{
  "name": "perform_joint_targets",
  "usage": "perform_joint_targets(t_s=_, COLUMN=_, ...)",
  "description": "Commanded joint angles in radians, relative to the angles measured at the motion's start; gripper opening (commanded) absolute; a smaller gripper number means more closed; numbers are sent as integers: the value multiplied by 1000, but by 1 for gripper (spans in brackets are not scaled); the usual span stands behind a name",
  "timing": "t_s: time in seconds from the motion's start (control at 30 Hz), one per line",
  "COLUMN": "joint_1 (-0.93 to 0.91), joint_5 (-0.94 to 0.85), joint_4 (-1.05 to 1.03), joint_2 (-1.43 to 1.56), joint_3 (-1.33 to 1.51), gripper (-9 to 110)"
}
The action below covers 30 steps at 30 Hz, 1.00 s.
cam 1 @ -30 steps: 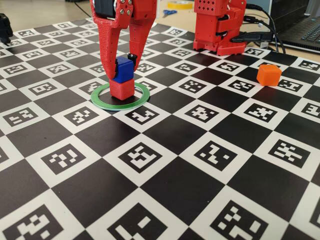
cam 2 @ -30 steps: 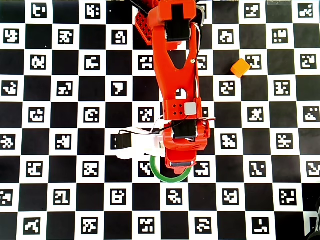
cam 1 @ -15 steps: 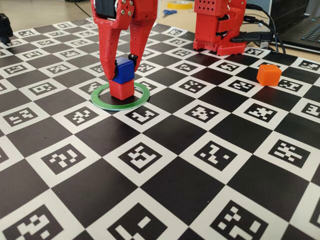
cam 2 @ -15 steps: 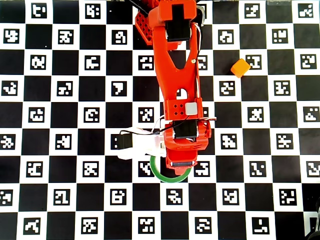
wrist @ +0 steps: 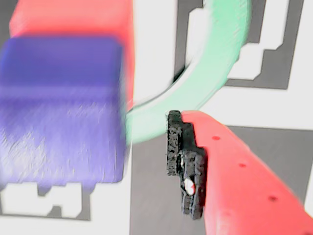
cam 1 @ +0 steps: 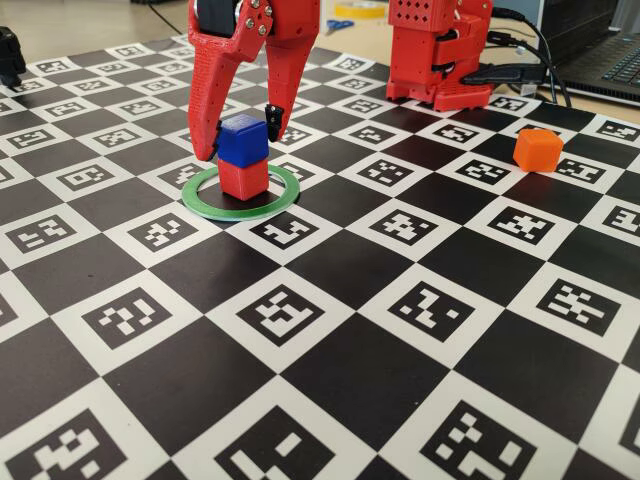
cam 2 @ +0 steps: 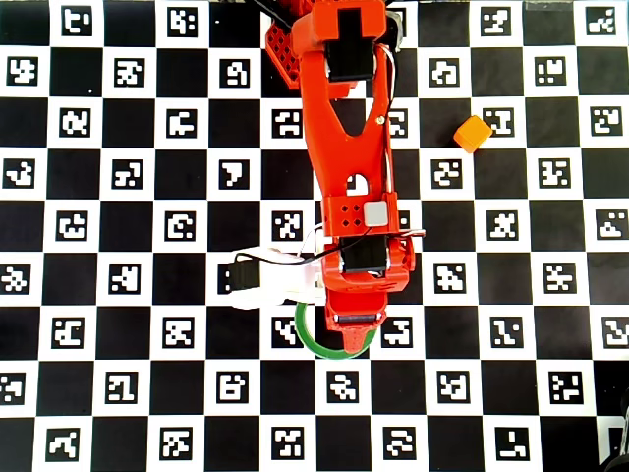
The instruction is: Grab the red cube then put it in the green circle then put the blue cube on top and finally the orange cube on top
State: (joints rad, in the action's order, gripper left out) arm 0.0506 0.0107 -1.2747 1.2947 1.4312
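Note:
In the fixed view the blue cube (cam 1: pixel 242 142) sits on top of the red cube (cam 1: pixel 243 178), and both stand inside the green circle (cam 1: pixel 203 208). My red gripper (cam 1: pixel 240 135) straddles the blue cube, open, with a gap on each side. The wrist view shows the blue cube (wrist: pixel 61 107) over the red cube (wrist: pixel 73 19), the green circle (wrist: pixel 215 73) and one black finger pad (wrist: pixel 183 161) apart from the cube. The orange cube (cam 1: pixel 538 150) lies alone at the right, also seen from overhead (cam 2: pixel 473 133). From overhead the arm hides the stack; only an arc of the green circle (cam 2: pixel 319 349) shows.
The arm's red base (cam 1: pixel 440 50) stands at the back of the checkered marker mat (cam 1: pixel 330 380). A laptop (cam 1: pixel 610 60) and cables lie behind it at the right. A black object (cam 1: pixel 8 55) sits at the far left edge.
The jaws have opened and let go of the blue cube, which stays on the red cube. The gripper has risen slightly.

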Motion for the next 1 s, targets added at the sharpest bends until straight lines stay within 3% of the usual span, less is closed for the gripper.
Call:
perform_joint_targets(t_s=0.0, joint_1=-6, joint_5=0, joint_4=-31, joint_2=184, joint_3=-14, gripper=45)
perform_joint_targets(t_s=0.53, joint_1=57, joint_5=-35, joint_4=-301, joint_2=583, joint_3=91, gripper=41)
perform_joint_targets(t_s=0.97, joint_1=238, joint_5=-147, joint_4=-258, joint_2=862, joint_3=413, gripper=41)
